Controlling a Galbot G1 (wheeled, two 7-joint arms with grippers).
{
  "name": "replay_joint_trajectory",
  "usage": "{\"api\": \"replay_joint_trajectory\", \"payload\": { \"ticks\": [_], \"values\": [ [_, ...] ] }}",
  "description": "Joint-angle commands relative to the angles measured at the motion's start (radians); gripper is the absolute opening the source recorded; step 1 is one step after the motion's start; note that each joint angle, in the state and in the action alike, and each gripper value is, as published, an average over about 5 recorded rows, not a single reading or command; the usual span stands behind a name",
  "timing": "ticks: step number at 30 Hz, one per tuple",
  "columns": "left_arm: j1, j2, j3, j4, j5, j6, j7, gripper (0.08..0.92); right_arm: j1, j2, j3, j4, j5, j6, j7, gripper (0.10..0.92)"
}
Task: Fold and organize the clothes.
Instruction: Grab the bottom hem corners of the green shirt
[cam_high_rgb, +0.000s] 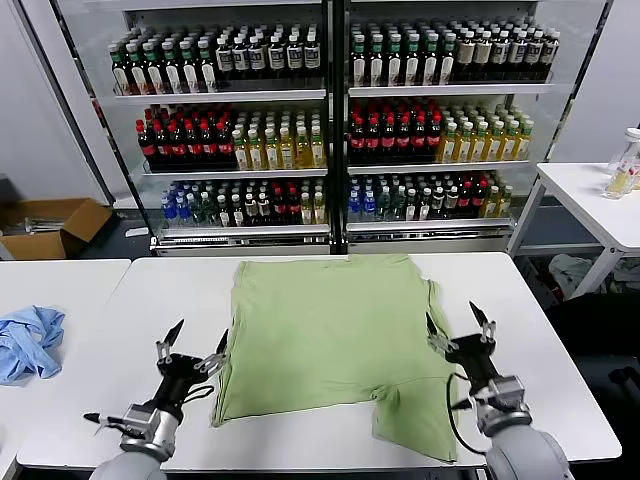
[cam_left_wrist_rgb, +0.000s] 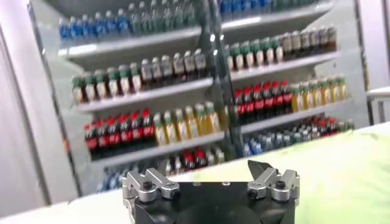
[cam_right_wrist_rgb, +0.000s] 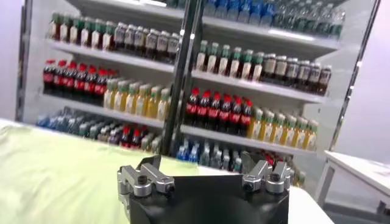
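Observation:
A light green shirt (cam_high_rgb: 330, 335) lies spread flat on the white table (cam_high_rgb: 170, 300), plain side up, with a sleeve flap hanging out at its near right corner. No print shows. My left gripper (cam_high_rgb: 193, 344) stands open above the table just off the shirt's near left edge, holding nothing. My right gripper (cam_high_rgb: 459, 326) is open too, at the shirt's right edge near that sleeve. In the left wrist view the green cloth (cam_left_wrist_rgb: 341, 176) spreads beyond the open left gripper (cam_left_wrist_rgb: 210, 179). The right wrist view shows the cloth (cam_right_wrist_rgb: 55, 176) beside the open right gripper (cam_right_wrist_rgb: 207, 173).
A blue garment (cam_high_rgb: 25, 340) lies on a second table at the left. Drink coolers (cam_high_rgb: 330, 120) full of bottles stand behind. Another white table (cam_high_rgb: 590, 200) sits at the back right, and a cardboard box (cam_high_rgb: 50, 225) is on the floor at left.

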Motion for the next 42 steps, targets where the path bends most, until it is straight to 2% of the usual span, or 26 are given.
{"api": "replay_joint_trajectory", "payload": {
  "ticks": [1,6,11,33,37,42],
  "values": [
    [0.141,0.052,0.005,-0.124,-0.083,0.131,-0.082,0.823,-0.138,-0.075,0.01,0.081,0.04,-0.004,-0.003,0.823],
    [0.169,0.044,0.025,-0.129,-0.091,0.179,-0.097,0.822,-0.185,-0.06,-0.011,0.071,0.034,-0.002,0.008,0.823],
    [0.179,0.039,0.037,-0.102,-0.095,0.199,-0.11,0.823,-0.216,-0.055,0.025,0.08,0.088,-0.01,0.026,0.823],
    [0.084,-0.008,0.064,-0.015,-0.163,0.202,-0.116,0.823,-0.238,-0.011,-0.014,0.014,0.091,0.014,0.055,0.818],
    [0.082,-0.014,0.073,-0.015,-0.166,0.204,-0.112,0.785,-0.229,-0.007,-0.019,0.005,0.095,0.013,0.063,0.741],
    [0.082,-0.017,0.077,-0.008,-0.164,0.207,-0.109,0.646,-0.228,-0.004,-0.03,-0.005,0.115,0.01,0.074,0.594]
  ]
}}
